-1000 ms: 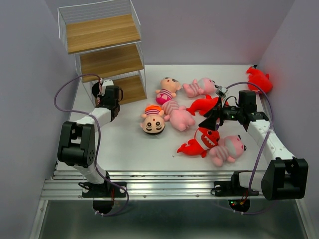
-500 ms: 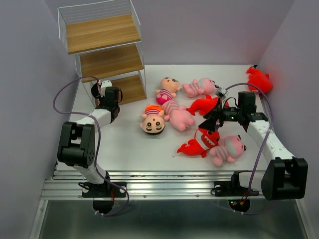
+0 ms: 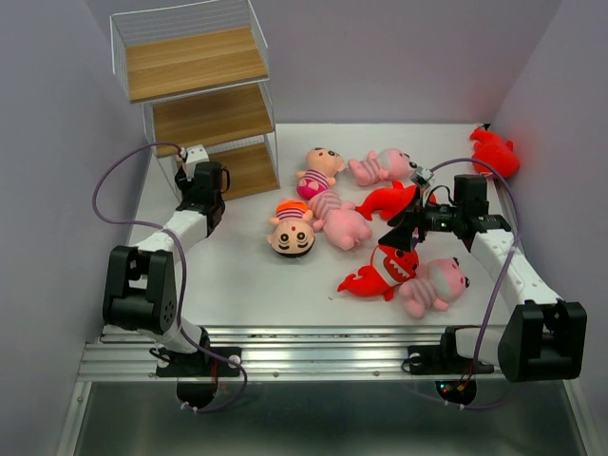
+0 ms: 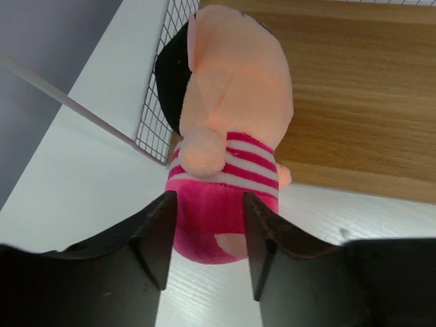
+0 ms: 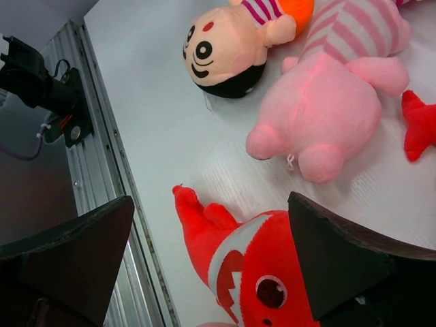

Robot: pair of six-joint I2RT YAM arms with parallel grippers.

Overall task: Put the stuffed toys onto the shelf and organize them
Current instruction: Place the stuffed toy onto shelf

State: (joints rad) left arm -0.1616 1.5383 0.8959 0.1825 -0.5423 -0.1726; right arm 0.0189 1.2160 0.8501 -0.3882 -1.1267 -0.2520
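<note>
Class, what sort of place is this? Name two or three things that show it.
Probably a robot lab test cell: two arms bolted to a metal rail, plain grey walls closing in a white table, and toys beside a small shelf set out as props.

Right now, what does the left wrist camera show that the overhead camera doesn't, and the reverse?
Only the left wrist view: a black-haired doll in pink stripes, between the fingers of the left gripper, at the shelf's bottom corner. Only the overhead view: the shelf's two upper boards, the right gripper and eight loose toys on the table. Both: the left gripper and the shelf's bottom board.
</note>
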